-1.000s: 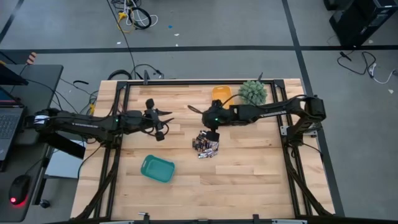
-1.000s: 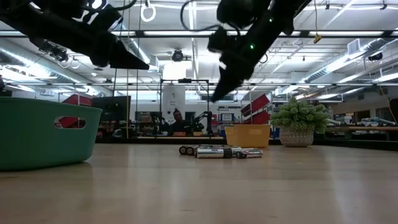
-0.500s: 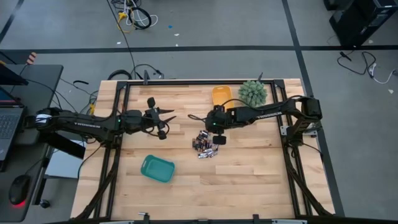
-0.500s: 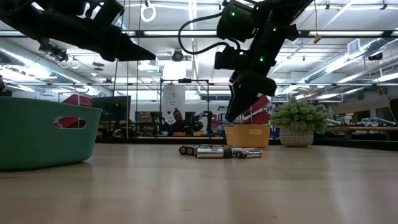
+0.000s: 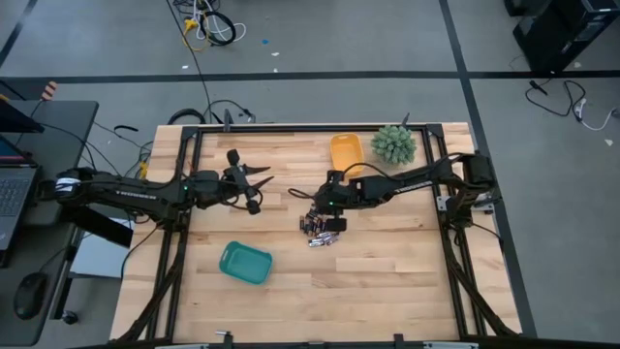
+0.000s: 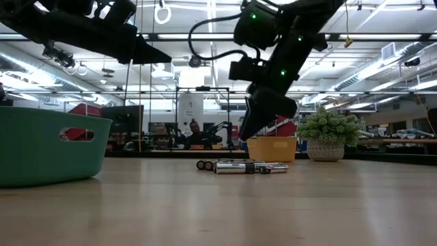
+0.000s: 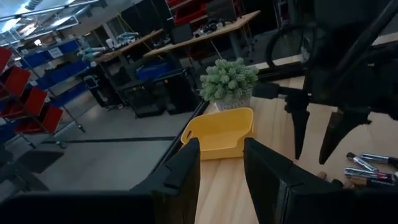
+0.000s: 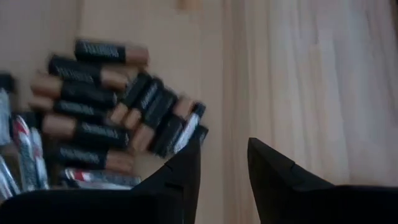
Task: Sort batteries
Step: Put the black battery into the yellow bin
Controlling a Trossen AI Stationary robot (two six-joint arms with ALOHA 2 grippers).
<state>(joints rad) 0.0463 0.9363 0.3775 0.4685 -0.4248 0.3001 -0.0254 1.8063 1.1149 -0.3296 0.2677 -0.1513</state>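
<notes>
Just above the battery pile, the right gripper [image 5: 321, 206] hangs with its fingers [image 8: 273, 180] parted and nothing between them. The batteries [image 5: 324, 229] lie clustered mid-tabletop [image 5: 387, 271], copper-and-black cells beside silvery ones. The left gripper [image 5: 260, 184] waits released over the tabletop's left half, well apart from the pile.

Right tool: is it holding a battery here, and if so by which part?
Nothing is held. The right tool is open and empty beside the batteries; the left tool is empty too.
</notes>
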